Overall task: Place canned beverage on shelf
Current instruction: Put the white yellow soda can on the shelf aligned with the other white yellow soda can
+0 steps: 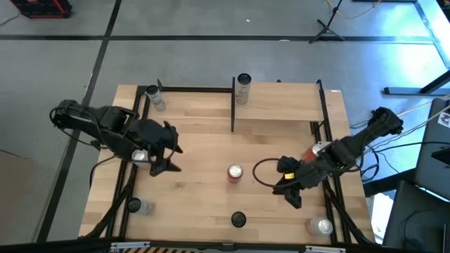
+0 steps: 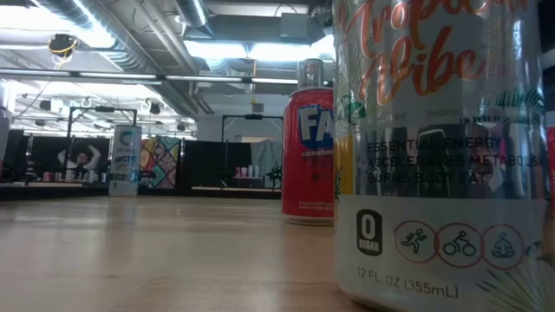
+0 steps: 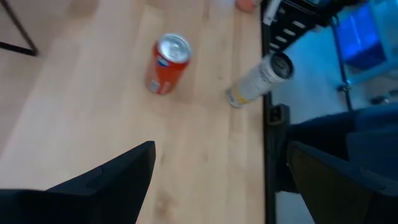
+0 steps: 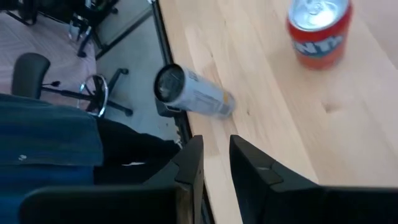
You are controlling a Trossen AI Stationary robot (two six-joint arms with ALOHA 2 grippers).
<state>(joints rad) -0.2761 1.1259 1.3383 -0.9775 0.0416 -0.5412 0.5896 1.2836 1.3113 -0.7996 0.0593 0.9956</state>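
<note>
Seen from above, a red can stands upright near the middle of the light wooden desk, between the two dark arms and touched by neither. The left gripper hangs over the desk's left half, its fingers spread wide and holding nothing. The right gripper sits over the right half, fingers drawn nearly together with nothing between them. The shelf, a pale wooden panel on thin black posts, fills the desk's far right corner; a slim silver can stands at its far left edge. Other cans stand at the far left corner, the near left, the near edge and the near right corner.

At desk height, a tall pale can printed with lettering fills the right of the frame, the red can stands behind it, and a white and blue can stands far off to the left.

From the left wrist, the red can stands upright well beyond the parted fingers, with a pale can near the desk's edge.

From the right wrist, the closed fingers point between the red can and a pale can that appears to stand at the desk's edge.
</note>
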